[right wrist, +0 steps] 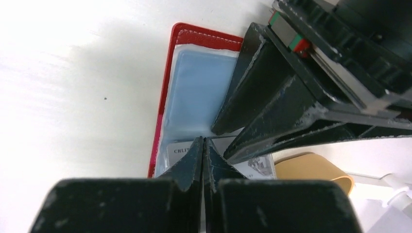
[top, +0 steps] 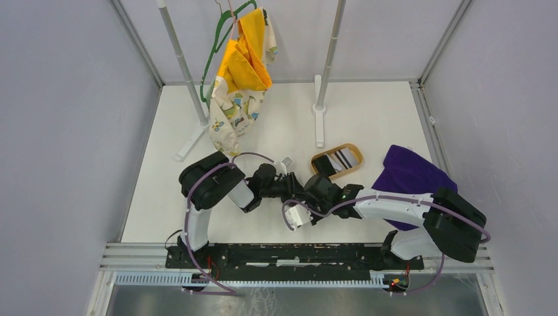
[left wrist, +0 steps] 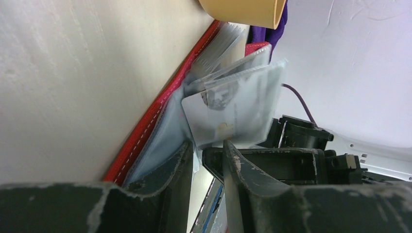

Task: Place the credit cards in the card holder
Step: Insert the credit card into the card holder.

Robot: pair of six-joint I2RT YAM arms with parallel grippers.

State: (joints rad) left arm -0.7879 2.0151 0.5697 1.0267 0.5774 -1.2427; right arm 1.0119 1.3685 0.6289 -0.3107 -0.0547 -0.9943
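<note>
Progress: mid-task, partly done at best. Card holder [right wrist: 167,92] spread open on table [top: 368,118], directly beneath both grippers, red stitched border showing, clear sleeve pages fanned up.

Pale card [left wrist: 233,111] just ahead of left gripper [left wrist: 206,145] tips, behind the film of one clear sleeve over most of its face. Judged in the pocket; whether fully home not readable. Left gripper jaws parted to a narrow gap, far wider than a card; no pinch on the card made out.

Right gripper [right wrist: 203,141] jaws closed tight, tips down on the sleeve pages near the fold, close beside the left gripper's fingers [right wrist: 243,97]. Judged as pinning the holder flat; nothing seen between its tips. Printed card edge [right wrist: 177,150] just left of right gripper tips, under film; same card or a second one, cannot tell. Pale-blue panel ahead of right gripper: card or bare sleeve, cannot tell.

Left to do: more credit cards [top: 337,160], black and pale, in oval wooden tray [top: 360,158], beyond the right gripper and close beside it. Count not readable. Purple cloth [top: 411,172] at outer side of right arm, clear of both grippers.

Judgement: one card in, perhaps two; tray stock yet to be fetched and sleeved.
</note>
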